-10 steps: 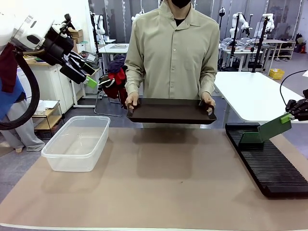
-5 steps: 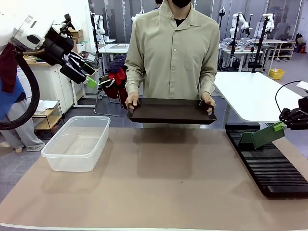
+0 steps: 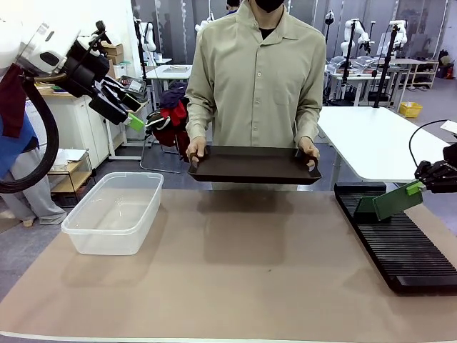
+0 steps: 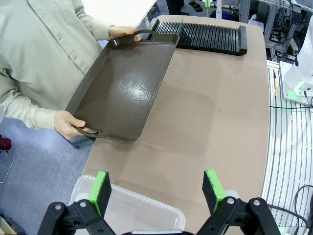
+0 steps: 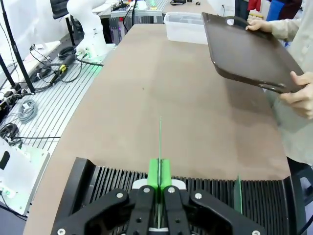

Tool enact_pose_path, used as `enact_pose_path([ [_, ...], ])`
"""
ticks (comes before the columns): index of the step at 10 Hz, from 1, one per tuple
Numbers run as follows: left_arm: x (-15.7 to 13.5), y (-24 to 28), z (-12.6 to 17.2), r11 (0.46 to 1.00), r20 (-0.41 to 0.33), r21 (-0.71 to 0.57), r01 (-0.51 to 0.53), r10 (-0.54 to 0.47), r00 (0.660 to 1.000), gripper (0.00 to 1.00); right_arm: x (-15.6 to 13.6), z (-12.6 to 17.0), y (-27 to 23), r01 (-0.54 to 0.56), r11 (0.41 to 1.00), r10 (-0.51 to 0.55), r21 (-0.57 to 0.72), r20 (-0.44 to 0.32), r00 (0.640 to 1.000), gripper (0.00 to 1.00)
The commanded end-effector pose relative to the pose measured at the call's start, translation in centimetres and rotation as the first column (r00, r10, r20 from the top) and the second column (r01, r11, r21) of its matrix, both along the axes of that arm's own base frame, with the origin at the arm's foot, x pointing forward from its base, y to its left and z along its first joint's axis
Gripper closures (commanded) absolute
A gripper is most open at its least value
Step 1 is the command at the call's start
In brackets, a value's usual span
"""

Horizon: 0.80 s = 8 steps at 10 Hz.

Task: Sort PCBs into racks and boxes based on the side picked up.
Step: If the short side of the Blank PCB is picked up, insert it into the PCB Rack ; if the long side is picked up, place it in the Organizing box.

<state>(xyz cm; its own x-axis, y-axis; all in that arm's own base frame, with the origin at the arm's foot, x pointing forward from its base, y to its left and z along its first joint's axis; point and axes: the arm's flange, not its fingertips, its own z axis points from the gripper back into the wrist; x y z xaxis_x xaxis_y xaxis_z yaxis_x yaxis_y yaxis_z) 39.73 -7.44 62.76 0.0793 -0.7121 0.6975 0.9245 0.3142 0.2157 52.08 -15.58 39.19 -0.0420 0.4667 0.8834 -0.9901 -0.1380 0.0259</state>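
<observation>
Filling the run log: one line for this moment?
right hand: shut on thin green PCB, over long black slotted rack | left hand: open, raised above clear plastic tub | person: holds dark handled tray

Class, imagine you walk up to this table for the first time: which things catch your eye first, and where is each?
The person at the far side holds a dark serving tray above the table's far edge. On the robot's right, the right gripper pinches a green PCB, tilted over the long black rack. On the left stands a clear tub, with the left gripper open high above it.
</observation>
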Motion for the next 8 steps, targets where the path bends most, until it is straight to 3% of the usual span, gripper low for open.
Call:
enact_pose_path([
  [1,0.0,0.1,-0.3,1.0,0.001,-0.013,0.015,-0.015,1.0,0.0,0.0,-0.8,-0.1,-0.01,1.0,0.011,0.022,-0.035,0.999,0.98],
  [8,0.0,0.1,-0.3,1.0,0.001,-0.013,0.015,-0.015,1.0,0.0,-2.6,-4.0,-1.0,-0.092,0.996,0.092,-0.012,0.022,0.996,0.98],
])
